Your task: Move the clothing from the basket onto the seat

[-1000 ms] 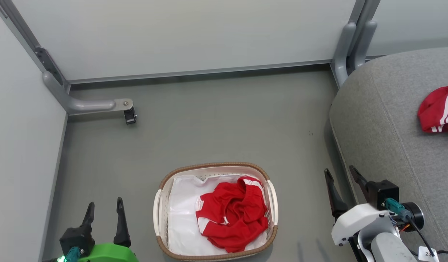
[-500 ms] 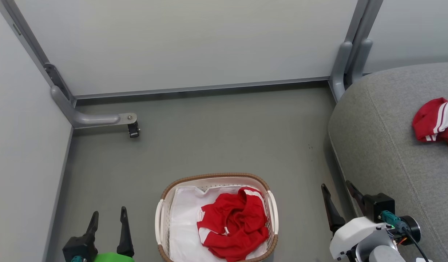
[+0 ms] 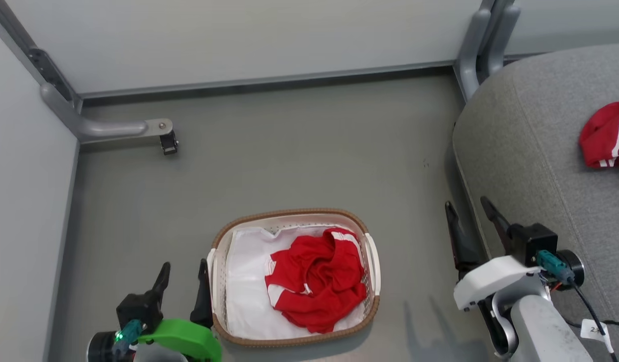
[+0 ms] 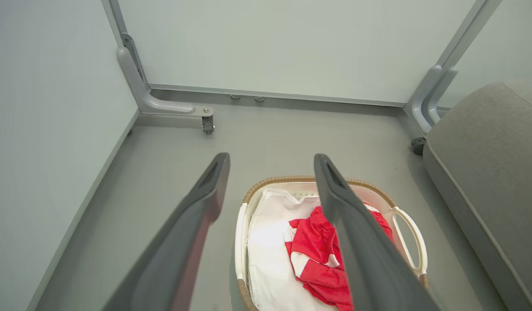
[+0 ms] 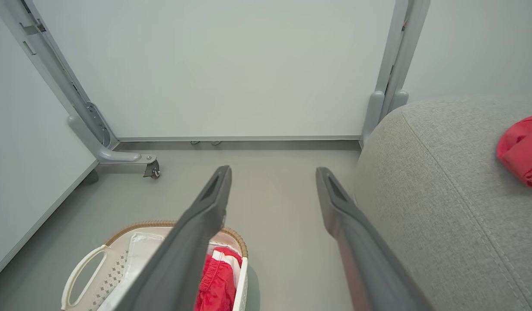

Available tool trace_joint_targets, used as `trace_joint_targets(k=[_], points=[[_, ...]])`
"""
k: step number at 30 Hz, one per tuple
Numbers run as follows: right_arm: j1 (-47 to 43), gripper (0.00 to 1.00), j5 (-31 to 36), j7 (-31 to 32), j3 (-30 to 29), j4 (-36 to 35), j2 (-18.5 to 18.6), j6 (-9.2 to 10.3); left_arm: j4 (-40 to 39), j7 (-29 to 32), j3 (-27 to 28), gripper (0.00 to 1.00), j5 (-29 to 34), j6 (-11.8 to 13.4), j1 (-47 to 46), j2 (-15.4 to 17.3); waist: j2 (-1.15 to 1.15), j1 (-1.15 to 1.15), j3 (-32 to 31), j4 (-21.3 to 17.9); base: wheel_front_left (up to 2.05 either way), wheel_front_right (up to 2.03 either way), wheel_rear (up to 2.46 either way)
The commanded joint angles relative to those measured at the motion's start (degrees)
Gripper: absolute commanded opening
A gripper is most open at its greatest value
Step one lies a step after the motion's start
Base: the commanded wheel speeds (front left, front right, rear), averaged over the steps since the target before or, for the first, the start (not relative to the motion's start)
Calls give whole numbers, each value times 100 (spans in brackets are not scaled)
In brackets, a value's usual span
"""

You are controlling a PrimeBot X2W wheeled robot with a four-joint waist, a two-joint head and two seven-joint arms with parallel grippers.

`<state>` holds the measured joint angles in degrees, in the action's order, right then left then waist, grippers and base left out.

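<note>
Left jaws, spread like the right, neared the oval perforated basket [image 3: 289, 212] holding crumpled clothing [image 3: 314, 279].

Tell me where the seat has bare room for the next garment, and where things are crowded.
The seat is bare from its floor-side edge to the red garment at the head view's right edge. The floor between the back panel and the basket is bare too. Crowded: the basket's right half, under the bunched clothing.

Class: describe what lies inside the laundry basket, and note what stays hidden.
Inside the basket lies crumpled red clothing with white stripes, on a white cloth liner. The clothing covers the liner beneath it; anything under it cannot be seen.
</note>
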<state>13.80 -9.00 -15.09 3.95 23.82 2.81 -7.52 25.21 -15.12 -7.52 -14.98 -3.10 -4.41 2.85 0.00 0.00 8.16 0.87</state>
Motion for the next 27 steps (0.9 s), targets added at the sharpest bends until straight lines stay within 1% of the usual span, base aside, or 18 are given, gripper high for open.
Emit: trace_joint_targets(k=[1, 5, 11, 15, 20, 27], points=[[151, 100, -30, -11, 3, -81, 21, 6, 87, -4, -89, 100, -108, -43, -244, 14, 0, 0, 574, -151, 0, 0, 0], [450, 100, -22, -11, 24, -284, 24, 6, 443, -4, -388, 100, -218, -41, -693, 13, 0, 0, 1082, -310, 0, 0, 0], [948, 100, 24, -11, -20, -634, 20, 6, 1095, -5, -856, 100, -379, -105, -1534, 16, 0, 0, 1821, -528, 0, 0, 0], [1211, 100, 35, -11, 24, -854, 22, 6, 1657, -4, -1144, 100, -492, -149, -2090, 17, 0, 0, 2269, -666, 0, 0, 0], [1500, 100, -40, -11, 137, -1074, 20, 6, 2544, -4, -1559, 100, -577, -252, -2832, 22, 0, 0, 2775, -891, 0, 0, 0], [1667, 100, -142, -11, 310, -1403, 19, 6, 3493, -4, -1903, 100, -704, -292, -3632, 26, 0, 0, 3316, -1125, 0, 0, 0]])
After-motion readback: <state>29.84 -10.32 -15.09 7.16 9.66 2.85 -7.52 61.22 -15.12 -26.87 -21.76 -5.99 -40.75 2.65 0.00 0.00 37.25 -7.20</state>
